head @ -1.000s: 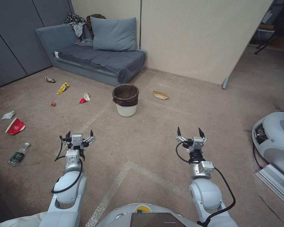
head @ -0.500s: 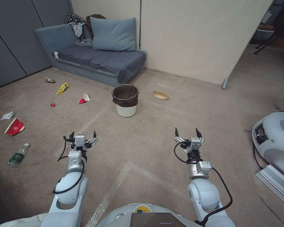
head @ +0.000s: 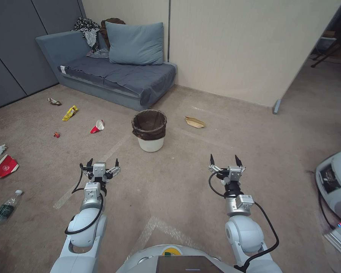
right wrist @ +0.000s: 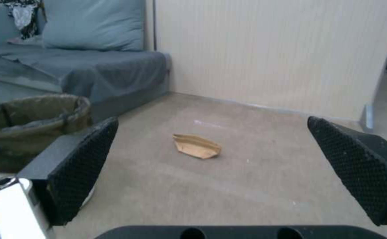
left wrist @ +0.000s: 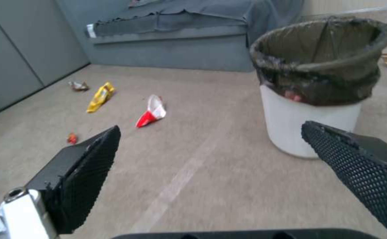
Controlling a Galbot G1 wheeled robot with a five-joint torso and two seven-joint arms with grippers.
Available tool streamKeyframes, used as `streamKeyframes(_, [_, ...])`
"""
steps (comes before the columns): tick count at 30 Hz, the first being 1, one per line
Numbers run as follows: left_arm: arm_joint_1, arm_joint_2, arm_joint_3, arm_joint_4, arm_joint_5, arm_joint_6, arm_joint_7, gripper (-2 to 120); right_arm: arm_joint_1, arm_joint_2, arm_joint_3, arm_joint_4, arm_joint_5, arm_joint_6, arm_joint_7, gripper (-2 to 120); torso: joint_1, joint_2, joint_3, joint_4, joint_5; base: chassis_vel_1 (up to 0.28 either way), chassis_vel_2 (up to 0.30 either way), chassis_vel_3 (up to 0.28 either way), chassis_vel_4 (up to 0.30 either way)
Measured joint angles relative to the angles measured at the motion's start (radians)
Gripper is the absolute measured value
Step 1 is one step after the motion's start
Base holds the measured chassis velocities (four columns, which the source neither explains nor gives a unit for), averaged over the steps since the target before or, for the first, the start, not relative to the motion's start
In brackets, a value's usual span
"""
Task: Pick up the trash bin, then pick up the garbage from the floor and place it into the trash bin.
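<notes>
- Trash bin [head: 149, 129], round white plastic bucket, dark liner: upright on carpet, near sofa's front edge, ungrasped.
- Left gripper [head: 102, 165], right gripper [head: 226, 160]: fingers spread, empty, short of it, apparently readied for grasping.

We are looking at a staged living-room area inside a larger lab or studio. A grey-blue sofa [head: 113, 76] with a cushion [head: 135, 43] and heaped clothes [head: 88, 30] is standing on beige carpet [head: 185, 163]. A freestanding partition panel [head: 250, 49] is serving as the wall, with equipment stands showing beyond its edge. Dark grey panels [head: 15, 45] are lining the left side.
</notes>
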Motion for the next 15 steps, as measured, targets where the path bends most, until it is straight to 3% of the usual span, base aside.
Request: streamKeyframes(15, [0.011, 0.002, 0.026, -0.019, -0.025, -0.006, 0.048, 100, -0.007, 0.004, 0.001, 0.003, -0.004, 0.005, -0.004, 100, 0.000, 0.000, 0.000, -0.0001, 0.0001, -0.337, 0.341, 0.339, -0.342])
